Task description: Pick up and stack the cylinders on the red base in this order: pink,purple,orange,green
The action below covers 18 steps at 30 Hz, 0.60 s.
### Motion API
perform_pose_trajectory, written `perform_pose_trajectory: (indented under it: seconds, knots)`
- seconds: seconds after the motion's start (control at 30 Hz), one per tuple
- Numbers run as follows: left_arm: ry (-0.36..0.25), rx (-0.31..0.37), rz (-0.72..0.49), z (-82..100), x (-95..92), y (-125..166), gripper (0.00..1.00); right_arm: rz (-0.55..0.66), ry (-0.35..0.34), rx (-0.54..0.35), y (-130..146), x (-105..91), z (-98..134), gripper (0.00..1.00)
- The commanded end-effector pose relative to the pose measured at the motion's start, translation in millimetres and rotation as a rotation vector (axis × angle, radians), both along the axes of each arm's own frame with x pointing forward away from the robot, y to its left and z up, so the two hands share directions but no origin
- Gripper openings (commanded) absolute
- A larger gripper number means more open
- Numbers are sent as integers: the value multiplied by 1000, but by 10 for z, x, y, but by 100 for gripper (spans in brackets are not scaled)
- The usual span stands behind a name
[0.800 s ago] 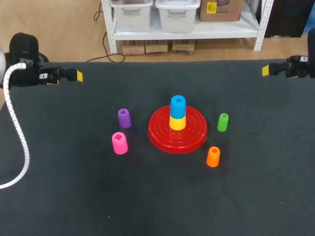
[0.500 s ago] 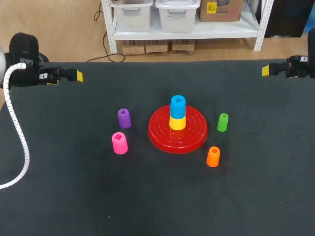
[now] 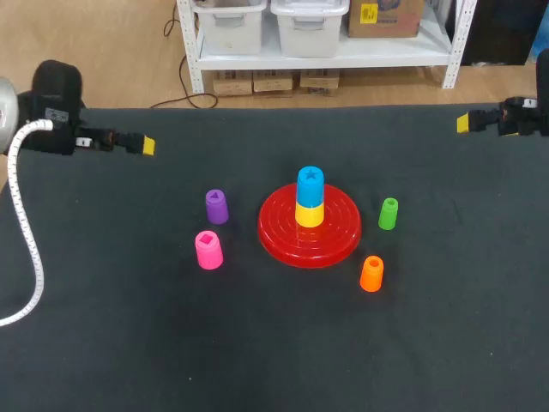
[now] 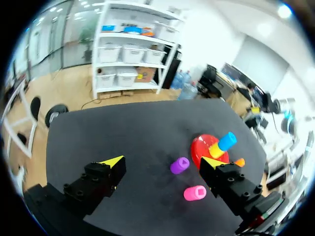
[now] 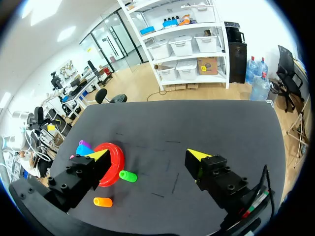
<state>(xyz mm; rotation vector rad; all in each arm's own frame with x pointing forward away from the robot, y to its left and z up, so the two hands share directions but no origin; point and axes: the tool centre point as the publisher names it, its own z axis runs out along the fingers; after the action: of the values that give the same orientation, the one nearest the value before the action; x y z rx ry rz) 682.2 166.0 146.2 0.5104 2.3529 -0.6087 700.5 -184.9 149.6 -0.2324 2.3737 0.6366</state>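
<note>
On the middle part of the black table [image 3: 103, 343]:

1. Orange cylinder [image 3: 371, 274]. Upright, just beside the near rim of the red base, toward the right arm's side.
2. Pink cylinder [image 3: 208, 250]. First in the order. Upright on the cloth, long axis vertical, shaped recess facing up. Apart from the base, on the left arm's side.
3. Red base [image 3: 339, 236]. Round and ribbed, mid-table. It carries a yellow cylinder [image 3: 310, 214] with a blue cylinder [image 3: 310, 182] on top.
4. Purple cylinder [image 3: 216, 207]. Upright, just beyond the pink one.
5. Green cylinder [image 3: 389, 214]. Upright, beside the base opposite the purple.

At the far corners:

6. Left gripper [image 4: 162, 162]. Fingers spread wide, nothing between them. The pink cylinder lies ahead of it, nearer the table's front and toward the middle.
7. Right gripper [image 5: 147, 154]. Also spread and empty, with the base and its stack between it and the pink piece.

Judgement: the left arm is plainly the nearer to pink. With the axis vertical, a descent from above with fingers straddling the sides looks suitable.
</note>
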Motion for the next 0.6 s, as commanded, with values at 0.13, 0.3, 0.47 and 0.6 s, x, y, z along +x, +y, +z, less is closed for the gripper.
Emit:
perform_pose_trajectory:
  seconds: [0.13, 0.3, 0.47, 0.6]
  knots:
    - [-222, -119, -491, 140, -328, 135, 100, -1, 0, 0, -1, -1, 1, 100]
    - [-222, -119, -491, 140, -328, 135, 100, -1, 0, 0, -1, -1, 1, 100]
    - [-295, -59, -871, 108, -528, 95, 100, -1, 0, 0, -1, -1, 1, 100]
    - [-305, -20, -1101, 59, -661, 136, 100, -1, 0, 0, -1, -1, 1, 100]
